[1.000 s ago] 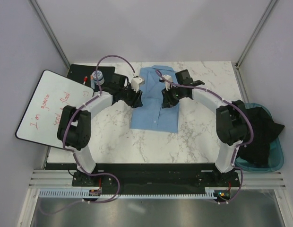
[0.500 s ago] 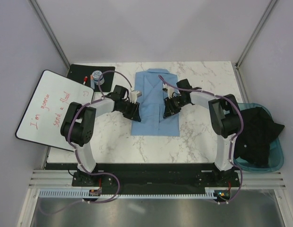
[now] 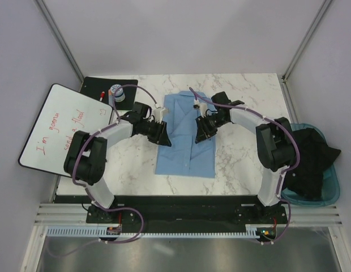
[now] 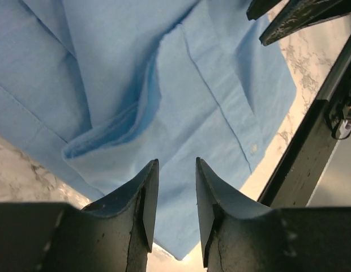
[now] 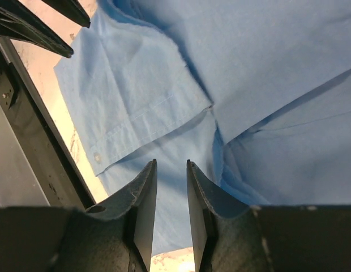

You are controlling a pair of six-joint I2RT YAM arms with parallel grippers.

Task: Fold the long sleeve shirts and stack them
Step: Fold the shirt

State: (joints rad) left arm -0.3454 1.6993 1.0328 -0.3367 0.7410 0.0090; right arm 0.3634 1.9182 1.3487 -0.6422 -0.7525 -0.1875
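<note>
**Both claws low over blue shirt, mid-table**

One shirt [image 3: 184, 156] lies flat on the marble table [image 3: 243, 164], centred between the arms, collar end toward the far edge and hem toward the bases. Its outline is roughly rectangular. The wrist views show folds and a flap with a button [image 5: 97, 156] lying on top of the cloth.

Left gripper [image 3: 162, 133] is at the shirt's left edge, about mid-length. Its jaws are parted by a narrow gap and no cloth shows between the tips. Right gripper [image 3: 201, 131] is over the shirt's right half at about the same level, its jaws also slightly apart and not pinching anything visible.

Each wrist view catches the other claw's fingers in a top corner.

Off the table: whiteboard [image 3: 59, 127] on the left, teal bin [image 3: 332, 190] with dark cloth [image 3: 311, 161] on the right.
</note>
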